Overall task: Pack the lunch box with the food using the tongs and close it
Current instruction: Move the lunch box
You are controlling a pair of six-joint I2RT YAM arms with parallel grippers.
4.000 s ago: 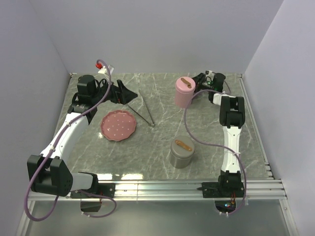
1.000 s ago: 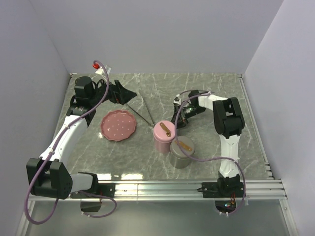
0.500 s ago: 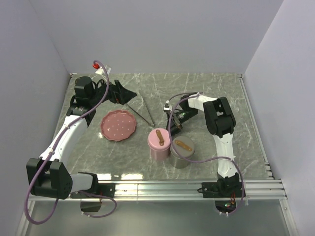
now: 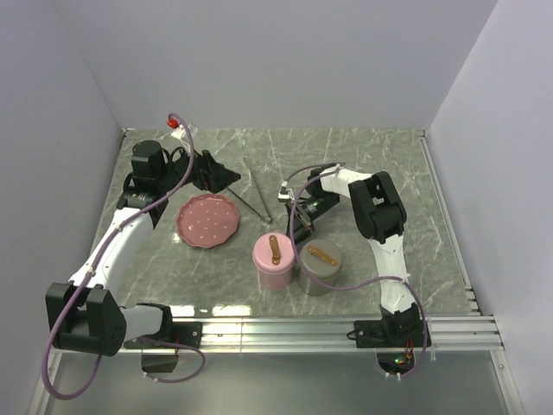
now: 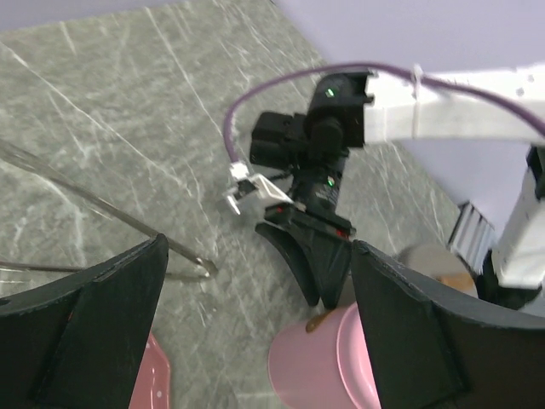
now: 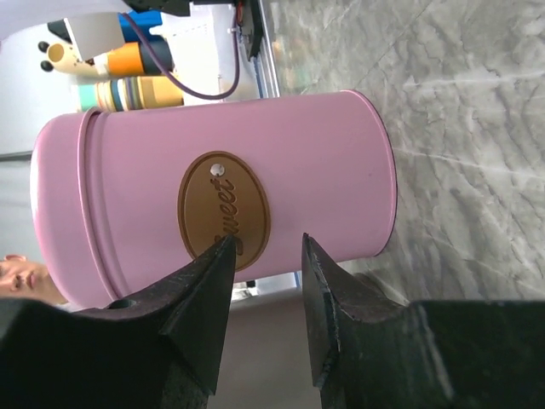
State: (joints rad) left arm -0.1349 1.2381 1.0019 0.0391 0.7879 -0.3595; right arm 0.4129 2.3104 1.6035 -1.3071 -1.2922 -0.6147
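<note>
The lunch box shows as a lidded pink tin (image 4: 275,264) standing upright against a grey lidded tin (image 4: 321,272) near the table's front middle. My right gripper (image 4: 300,229) sits just behind the pink tin. In the right wrist view its fingertips (image 6: 228,247) rest on the pink tin's (image 6: 213,187) side wall, jaws apart, nothing between them. The silver tongs (image 4: 256,194) lie on the table behind the tins. My left gripper (image 4: 226,175) hovers open just left of the tongs (image 5: 102,209). The pink plate (image 4: 208,220) looks bare. No food shows in any view.
Marble tabletop with grey walls on three sides and a metal rail along the front edge. In the left wrist view the right gripper's black fingers (image 5: 315,256) stand above the pink tin (image 5: 315,366). A purple cable loops over each arm.
The pink tin has slid forward and left with my right gripper behind it, and now stands against the grey tin. My left gripper has shifted slightly toward the tongs.
</note>
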